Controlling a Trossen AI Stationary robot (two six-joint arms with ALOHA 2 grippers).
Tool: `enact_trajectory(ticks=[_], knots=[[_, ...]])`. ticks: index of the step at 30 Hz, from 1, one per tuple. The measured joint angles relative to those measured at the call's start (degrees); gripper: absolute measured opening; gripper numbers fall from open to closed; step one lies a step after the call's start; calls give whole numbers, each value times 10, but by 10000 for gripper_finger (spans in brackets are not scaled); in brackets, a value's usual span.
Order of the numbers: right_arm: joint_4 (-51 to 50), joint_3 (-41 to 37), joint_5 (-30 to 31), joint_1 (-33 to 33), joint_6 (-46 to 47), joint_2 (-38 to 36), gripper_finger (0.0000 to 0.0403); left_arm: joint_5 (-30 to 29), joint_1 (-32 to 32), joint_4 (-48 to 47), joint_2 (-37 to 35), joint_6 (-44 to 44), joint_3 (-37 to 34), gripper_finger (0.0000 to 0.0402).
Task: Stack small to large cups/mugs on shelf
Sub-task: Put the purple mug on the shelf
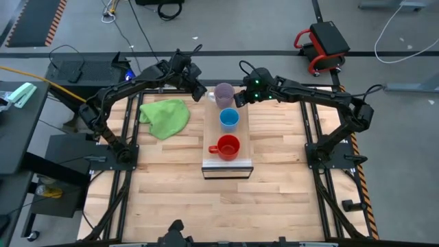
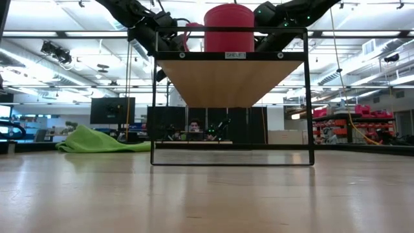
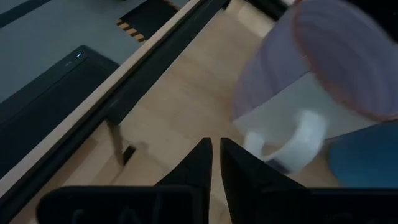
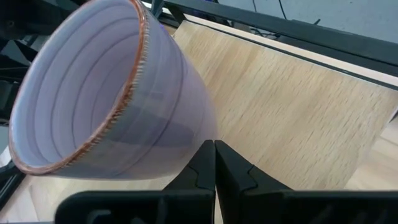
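A pale purple mug [image 1: 224,94] stands at the far end of the raised shelf [image 1: 228,167]. A light-blue cup [image 1: 228,119] stands in the shelf's middle and a red mug [image 1: 228,147] toward its near end. The red mug [image 2: 229,27] also shows on top of the shelf in the low view. My left gripper [image 1: 201,92] is shut just left of the purple mug, beside its handle [image 3: 297,142]. My right gripper [image 1: 240,99] is shut just right of the purple mug [image 4: 106,93]. My left gripper's shut fingers [image 3: 239,165] point past the purple mug's pale handle [image 3: 280,152], coming from the table's left; I cannot tell whether they touch it. My right gripper's shut fingertips [image 4: 205,155] lie at the purple mug's outer wall near its base [image 4: 183,140], coming from the table's right; I cannot tell whether they touch. The mug stands on the shelf.
A crumpled green cloth [image 1: 166,115] lies on the table left of the shelf, also in the low view [image 2: 97,141]. The shelf stands on a thin dark frame [image 2: 154,97]. Bare tabletop [image 1: 226,206] lies nearer than the shelf.
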Motion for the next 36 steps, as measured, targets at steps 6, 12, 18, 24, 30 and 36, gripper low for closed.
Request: enact_trajectory(ticks=[6, 12, 18, 24, 30, 36], knots=[[-1, 0, -5, 0, -3, 0, 6, 29, 31, -85, -2, 25, 0, 32], [-1, 0, -5, -3, -10, 0, 9, 76, 24, -122, -2, 52, 0, 50], [-1, 0, -5, -3, -14, 0, 11, 109, 15, -111, -2, 53, 0, 81], [-1, 0, -5, -6, -14, 0, 12, 80, 8, -34, 2, 24, 1, 105], [0, 0, -5, -6, -17, 0, 12, 77, -1, -21, 2, 11, 0, 106], [-1, 0, -2, -7, -18, -1, 13, 77, -17, -21, 2, 13, 0, 106]])
